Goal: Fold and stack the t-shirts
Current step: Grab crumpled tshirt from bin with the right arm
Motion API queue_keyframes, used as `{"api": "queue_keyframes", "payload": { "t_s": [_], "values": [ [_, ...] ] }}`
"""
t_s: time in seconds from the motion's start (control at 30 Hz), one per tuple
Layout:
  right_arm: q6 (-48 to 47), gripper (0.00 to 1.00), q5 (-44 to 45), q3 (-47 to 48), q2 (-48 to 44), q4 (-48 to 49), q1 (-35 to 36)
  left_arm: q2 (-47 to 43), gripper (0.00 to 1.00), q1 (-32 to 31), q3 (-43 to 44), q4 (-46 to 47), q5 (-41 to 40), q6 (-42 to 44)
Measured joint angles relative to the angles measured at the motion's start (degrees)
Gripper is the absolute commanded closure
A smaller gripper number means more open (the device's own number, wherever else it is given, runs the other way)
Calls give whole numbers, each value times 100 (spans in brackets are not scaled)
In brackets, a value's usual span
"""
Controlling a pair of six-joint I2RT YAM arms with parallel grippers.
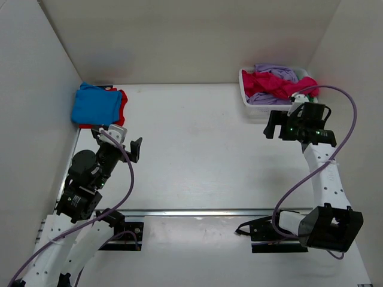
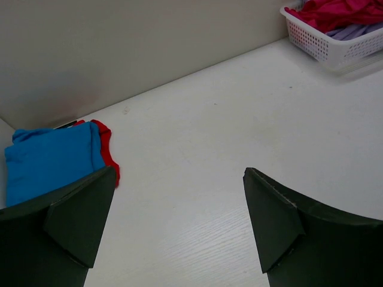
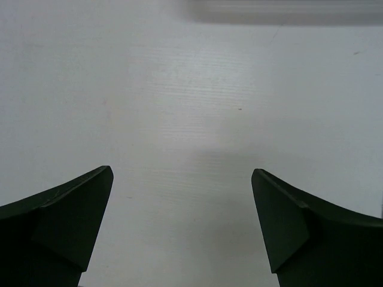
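Observation:
A folded bright blue t-shirt (image 1: 94,105) lies on a red t-shirt (image 1: 122,100) at the far left corner of the table. They also show in the left wrist view, blue (image 2: 48,160) over red (image 2: 108,149). A crimson-pink t-shirt (image 1: 272,85) and a lavender t-shirt (image 1: 276,70) lie crumpled in the white basket (image 1: 246,95) at the far right. I cannot make out the green shirt for sure. My left gripper (image 1: 124,143) is open and empty, just in front of the blue and red stack. My right gripper (image 1: 271,127) is open and empty over bare table in front of the basket.
The basket also shows at the top right of the left wrist view (image 2: 326,46), with pink (image 2: 335,12) and lavender (image 2: 359,31) cloth in it. White walls close the table at the back and both sides. The right wrist view shows only white table between the fingers (image 3: 90,203).

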Motion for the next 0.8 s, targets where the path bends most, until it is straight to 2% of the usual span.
{"api": "queue_keyframes", "payload": {
  "t_s": [0.17, 0.27, 0.37, 0.43, 0.53, 0.57, 0.6, 0.63, 0.67, 0.73, 0.77, 0.8],
  "values": [
    [-127, 1, -396, 221, -627, 273, -407, 105, 1, -50, 0, 0, -24, 13],
    [-59, 1, -118, -94, -1388, 922, -278, 118, 1, -48, -52, 72, -111, 9],
    [-74, 1, 57, 90, -1408, 1279, 42, 280, 2, -39, -125, 216, -481, 22],
    [-48, 1, 98, 721, -822, 1351, 118, 629, 1, -37, -33, 240, -793, 111],
    [59, 24, 208, 1926, 444, 1574, 13, 1296, 2, 66, 238, 321, -1029, 197],
    [98, 52, 291, 2199, 846, 1593, 15, 1427, 1, 131, 269, 363, -1025, 177],
    [92, 74, 417, 2461, 1316, 1591, 15, 1484, 3, 221, 269, 389, -999, 138],
    [125, 99, 487, 2680, 1694, 1460, 11, 1486, 11, 262, 267, 389, -960, 96],
    [131, 100, 546, 2907, 2059, 1346, 7, 1458, 27, 319, 267, 433, -890, 20],
    [221, 99, 632, 3307, 2752, 1134, -39, 1386, 41, 350, 256, 542, -728, -68],
    [282, 80, 636, 3386, 2990, 1128, -63, 1346, 46, 358, 227, 608, -623, -142],
    [321, 68, 632, 3394, 3134, 1139, -83, 1318, 59, 389, 181, 671, -529, -212]
  ]
}}
